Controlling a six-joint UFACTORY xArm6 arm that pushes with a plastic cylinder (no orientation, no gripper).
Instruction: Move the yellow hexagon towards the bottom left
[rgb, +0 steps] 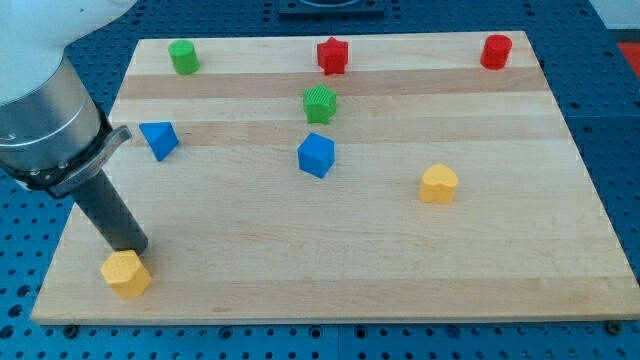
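The yellow hexagon (126, 273) lies near the bottom left corner of the wooden board (330, 270). My tip (131, 249) stands at the hexagon's upper edge, touching it or very close to it. The dark rod rises from there up and to the left into the grey arm body.
A blue triangle (159, 139) lies at the left. A green cylinder (184, 57), a red star (332, 55) and a red cylinder (495, 51) line the top. A green block (320, 103), a blue cube (316, 155) and a yellow heart-like block (438, 185) sit mid-board.
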